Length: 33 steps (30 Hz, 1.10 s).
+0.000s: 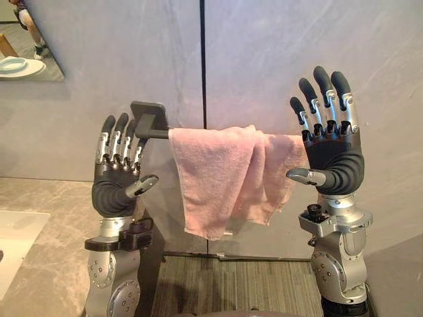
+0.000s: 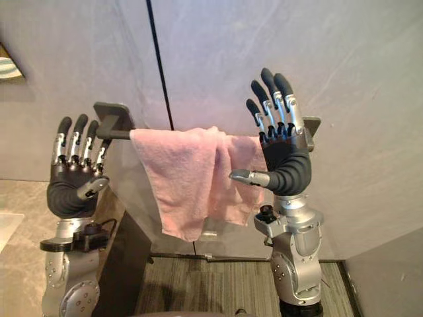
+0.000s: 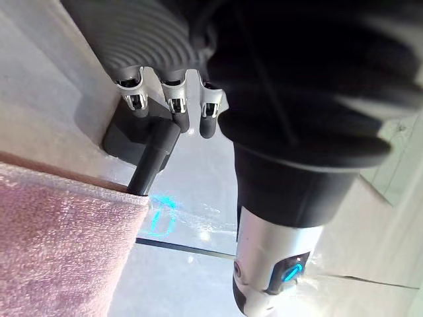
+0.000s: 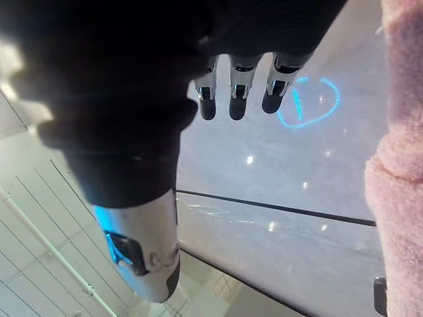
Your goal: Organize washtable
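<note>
The left hand (image 1: 115, 188) is being held up at the left end of the bar (image 1: 153, 133), fingers slightly bent and close together, nothing being gripped; its fingertips are being shown just beside the bar's dark wall bracket (image 1: 148, 113). A short bare stretch of bar is being left between this hand and the pink towel (image 1: 218, 172), which is being carried draped over the bar, bunched and uneven, one fold hanging lower at the left and another being crowded toward the right. The bar's long axis is being run left to right along the far wall, so the towel is being flanked by a hand on each side. At the right, the right hand (image 1: 334, 162) is likewise being held upright and open, empty, its thumb being pointed left at the towel's right edge; contact cannot be told. This hand is being judged the nearer one, so any spreading of the towel is probably being set up as a pull along the bar.
</note>
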Available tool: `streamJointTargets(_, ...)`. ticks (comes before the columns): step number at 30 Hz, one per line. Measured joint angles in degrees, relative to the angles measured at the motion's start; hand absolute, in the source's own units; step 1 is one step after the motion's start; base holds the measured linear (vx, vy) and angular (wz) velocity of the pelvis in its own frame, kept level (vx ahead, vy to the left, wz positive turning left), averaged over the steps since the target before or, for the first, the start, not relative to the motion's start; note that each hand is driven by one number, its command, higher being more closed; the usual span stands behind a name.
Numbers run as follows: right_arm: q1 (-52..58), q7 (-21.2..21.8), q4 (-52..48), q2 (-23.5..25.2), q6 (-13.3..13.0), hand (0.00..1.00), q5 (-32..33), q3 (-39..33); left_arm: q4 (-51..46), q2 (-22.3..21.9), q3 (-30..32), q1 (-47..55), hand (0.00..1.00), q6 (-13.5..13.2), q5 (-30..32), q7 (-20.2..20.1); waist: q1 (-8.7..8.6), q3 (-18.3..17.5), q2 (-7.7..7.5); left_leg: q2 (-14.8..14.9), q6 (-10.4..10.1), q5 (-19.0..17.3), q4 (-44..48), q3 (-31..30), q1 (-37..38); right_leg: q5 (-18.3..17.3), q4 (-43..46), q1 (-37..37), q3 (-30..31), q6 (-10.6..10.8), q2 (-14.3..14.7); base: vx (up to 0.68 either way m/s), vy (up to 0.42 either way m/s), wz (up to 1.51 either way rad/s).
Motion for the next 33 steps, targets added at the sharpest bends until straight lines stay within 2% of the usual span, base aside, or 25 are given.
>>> streamJointTargets(5, 0.2, -0.1, 1.8, 0.0, 0.0, 0.0, -0.5, 0.0, 0.0, 1.3, 0.0, 0.7, 0.0, -0.1, 2.8, -1.4, -0.09, -0.4, -0.27, -0.9, 0.6, -0.4, 0.4, 0.1, 0.0, -0.1, 0.6, -0.1, 0.0, 0.1, -1.0, 0.0, 0.006, -0.01)
streamJointTargets(8, 0.8, -0.2, 2.0, -0.1, 0.1, 0.0, -2.7, 0.0, 0.0, 1.0, 0.2, 1.6, 0.0, -0.2, 6.7, -1.5, -0.1, -1.6, -0.23, -1.1, 0.7, -0.4, 0.4, 0.0, -0.3, -0.1, 0.6, -0.1, 0.0, 0.2, -1.2, 0.0, 0.0, 0.0)
streamJointTargets(13, 1.0, -0.2, 2.0, -0.1, 0.1, 0.0, -4.4, -0.2, -0.6, 0.4, 0.6, 3.6, 0.0, -1.3, 15.2, -2.9, -0.08, -2.2, -0.53, -1.3, 0.7, -0.4, 0.4, -0.7, -0.3, -1.6, 1.3, 0.0, -0.4, 2.3, -1.6, -0.02, -0.056, 0.06)
streamJointTargets(14, 1.2, -0.3, 2.0, -0.1, 0.2, 0.0, -4.9, -0.2, -1.0, -0.5, 0.8, 4.1, 0.0, -1.5, 18.0, -3.5, -0.28, -2.3, -0.24, -1.2, 0.7, -0.4, 0.4, -1.1, -0.2, -1.8, 1.5, 0.0, -0.5, 2.6, -1.5, -0.05, -0.073, 0.06)
streamJointTargets(18, 1.3, -0.4, 2.0, -1.2, 0.2, 0.0, -4.9, -0.8, -2.4, -3.6, 4.7, 4.5, 0.0, -1.9, 21.7, -2.1, -0.41, -2.9, 0.98, -0.8, 0.7, -0.4, 0.2, -1.6, -0.2, -1.8, 1.5, 0.1, -0.6, 2.6, -1.0, -0.06, -0.064, 0.02)
streamJointTargets(25, 2.8, -0.7, 2.0, -1.0, 0.2, 0.0, -4.8, -1.7, -7.5, -5.4, 11.2, 4.5, 0.0, -4.1, 23.9, 1.3, -0.29, -3.0, 0.69, -0.3, 0.2, 0.0, -0.7, -2.0, -0.2, -1.9, 1.5, 0.2, -0.8, 2.5, -0.5, -0.06, -0.054, 0.02)
streamJointTargets(29, 2.8, -0.7, 2.0, -0.9, 0.2, 0.0, -4.8, -1.8, -10.0, -6.0, 12.0, 4.5, 0.0, -4.5, 23.8, 1.2, -0.29, -3.2, 0.06, -0.3, 0.2, 0.1, -0.6, -2.0, 0.0, -1.9, 1.5, 0.1, -1.0, 2.5, -0.5, 0.0, 0.0, 0.0)
streamJointTargets(33, 2.8, -0.6, 2.0, -0.9, 0.2, 0.0, -4.8, -1.8, -11.7, -6.0, 11.8, 4.4, 0.0, -4.9, 19.8, -0.6, -0.35, -3.2, -0.38, -0.4, 0.2, 0.1, -0.6, -2.0, 0.1, -1.9, 1.5, 0.2, -1.0, 2.5, -0.6, -0.01, -0.006, 0.0)
